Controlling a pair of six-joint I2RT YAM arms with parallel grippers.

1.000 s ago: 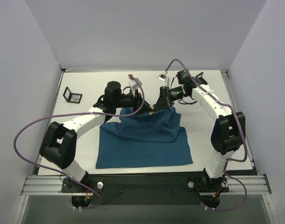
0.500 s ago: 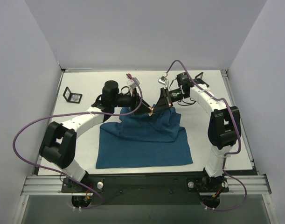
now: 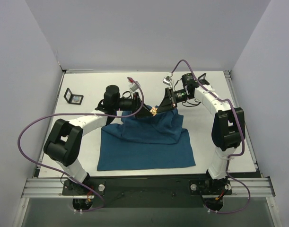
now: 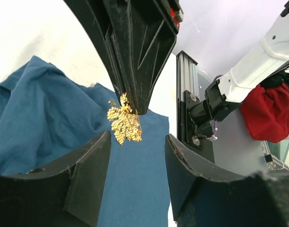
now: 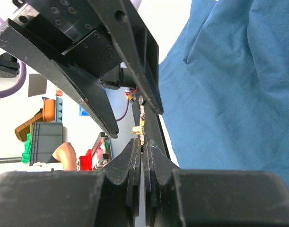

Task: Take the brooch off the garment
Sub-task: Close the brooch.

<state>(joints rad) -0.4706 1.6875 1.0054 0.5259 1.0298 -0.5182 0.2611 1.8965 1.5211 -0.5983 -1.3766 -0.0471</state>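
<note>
The dark teal garment (image 3: pixel 144 139) lies on the white table, with its far edge bunched up between the two grippers. My right gripper (image 3: pixel 157 109) is shut on the tiny gold brooch (image 3: pixel 153 111) and holds it just above that far edge. In the right wrist view the brooch (image 5: pixel 142 124) stands edge-on at my shut fingertips (image 5: pixel 135 149), its pin sticking out sideways with no cloth around it. My left gripper (image 3: pixel 145 110) is open, with the brooch (image 4: pixel 124 124) hanging just beyond its fingertips (image 4: pixel 99 146) over the garment (image 4: pixel 49 123).
A small black square frame (image 3: pixel 74 97) stands at the table's far left. Another black frame (image 3: pixel 201 78) stands at the far right behind the right arm. White walls close in the table on three sides. Purple cables loop off both arms.
The right gripper has stayed almost still with the brooch. The left arm's elbow has shifted a little to the right, its gripper still at the brooch.
</note>
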